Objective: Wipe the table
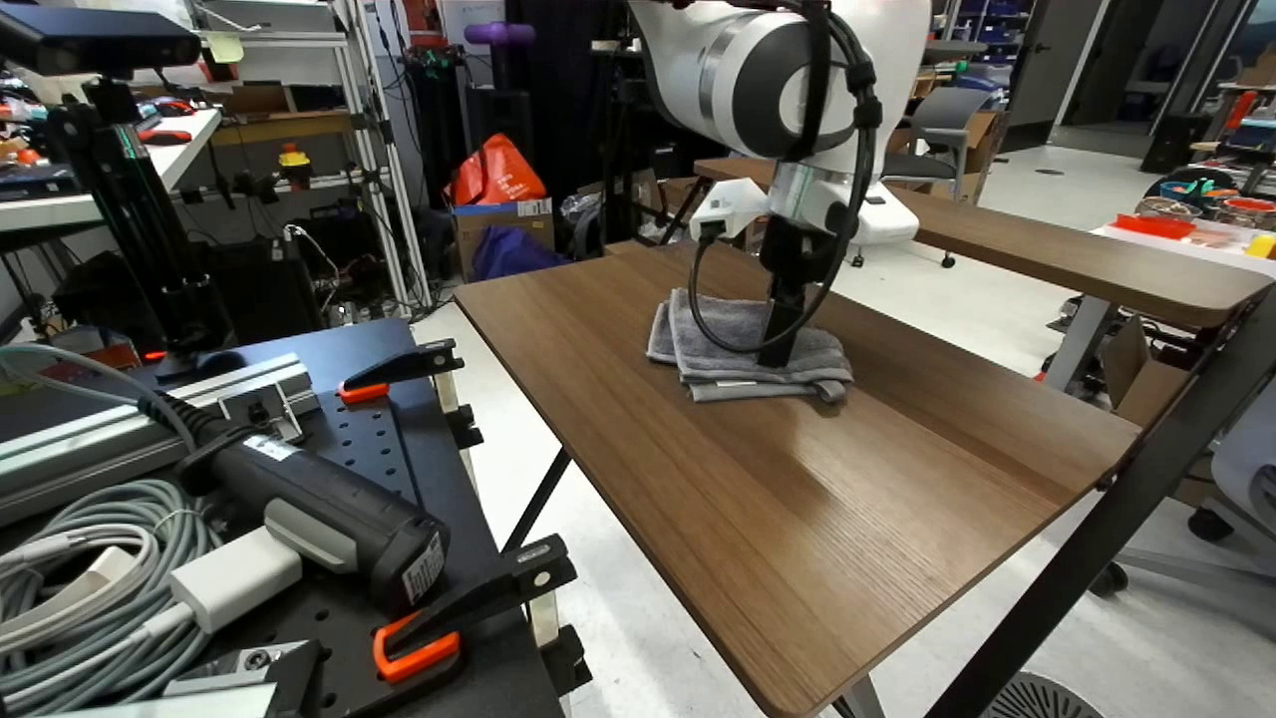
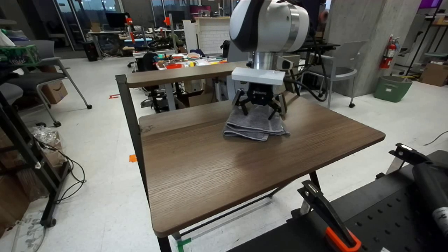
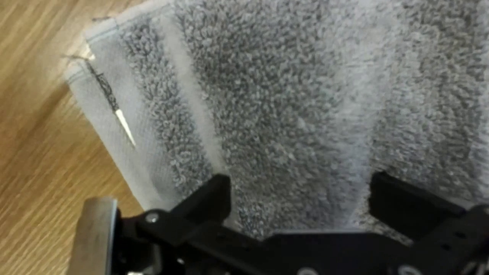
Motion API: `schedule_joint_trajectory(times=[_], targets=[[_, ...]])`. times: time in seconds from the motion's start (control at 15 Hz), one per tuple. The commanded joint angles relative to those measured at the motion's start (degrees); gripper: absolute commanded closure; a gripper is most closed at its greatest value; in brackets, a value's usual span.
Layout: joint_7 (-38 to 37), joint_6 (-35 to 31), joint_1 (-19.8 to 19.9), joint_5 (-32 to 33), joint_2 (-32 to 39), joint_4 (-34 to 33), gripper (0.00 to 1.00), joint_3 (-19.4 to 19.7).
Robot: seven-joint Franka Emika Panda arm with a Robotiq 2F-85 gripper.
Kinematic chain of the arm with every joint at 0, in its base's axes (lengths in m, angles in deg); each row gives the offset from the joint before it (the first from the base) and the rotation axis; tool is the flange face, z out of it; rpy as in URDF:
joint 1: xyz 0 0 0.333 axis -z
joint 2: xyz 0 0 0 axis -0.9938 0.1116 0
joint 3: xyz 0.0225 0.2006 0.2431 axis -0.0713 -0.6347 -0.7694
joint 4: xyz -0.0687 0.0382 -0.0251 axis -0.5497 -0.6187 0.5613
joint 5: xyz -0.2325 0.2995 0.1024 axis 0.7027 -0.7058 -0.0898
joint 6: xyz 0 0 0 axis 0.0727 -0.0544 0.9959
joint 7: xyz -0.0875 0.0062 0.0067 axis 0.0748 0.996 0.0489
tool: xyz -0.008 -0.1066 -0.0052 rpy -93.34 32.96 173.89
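Observation:
The table (image 1: pixel 788 519) has a brown wood-grain top and shows in both exterior views (image 2: pixel 203 171). A folded grey towel (image 1: pixel 713 334) lies on it toward the far side and also shows in both exterior views (image 2: pixel 250 127). My gripper (image 2: pixel 259 115) points straight down over the towel, with its fingertips at the towel's upper surface. In the wrist view the gripper (image 3: pixel 300 191) is open, its two fingers wide apart with the towel (image 3: pixel 275 103) flat beneath and between them. I cannot tell how firmly the fingertips press on the cloth.
A narrower brown long table (image 1: pixel 1077 254) stands behind the table. A black leg frame (image 2: pixel 131 129) rises at one table end. A black cart (image 1: pixel 399 439) with clamps, cables (image 1: pixel 120 558) and a black handheld device (image 1: pixel 319 499) stands beside the near edge, across a gap.

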Motion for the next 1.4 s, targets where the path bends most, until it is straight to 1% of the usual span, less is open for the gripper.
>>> schedule_joint_trajectory(times=[0.0, 0.4, 0.53, 0.73, 0.87, 0.93, 1.0, 1.13, 1.27, 1.33], targets=[[-1.0, 3.1, 2.8, -2.1, 3.5, -2.7, 0.00, 0.9], [-4.0, 7.4, 6.6, -2.6, 2.3, -2.0, 0.00, 3.3], [-5.0, 9.8, 7.9, -2.6, 2.3, -2.3, 0.00, 4.2], [-3.2, 11.4, 10.1, -3.5, 0.1, -0.8, 0.00, 3.6], [-2.3, 11.4, 10.0, -3.1, -3.0, 2.2, 0.00, 3.5], [-0.8, 10.7, 9.8, -2.9, -5.6, 5.0, 0.00, 3.0], [-0.2, 9.9, 9.2, -2.5, -7.5, 7.2, 0.00, 3.2], [1.7, 8.3, 7.4, -1.5, -13.3, 13.6, 0.00, 3.3], [3.4, 9.7, 4.8, 1.0, -17.8, 18.2, 0.00, 3.5], [1.8, 10.5, 6.7, -1.1, -11.2, 10.4, 0.00, 3.7]])
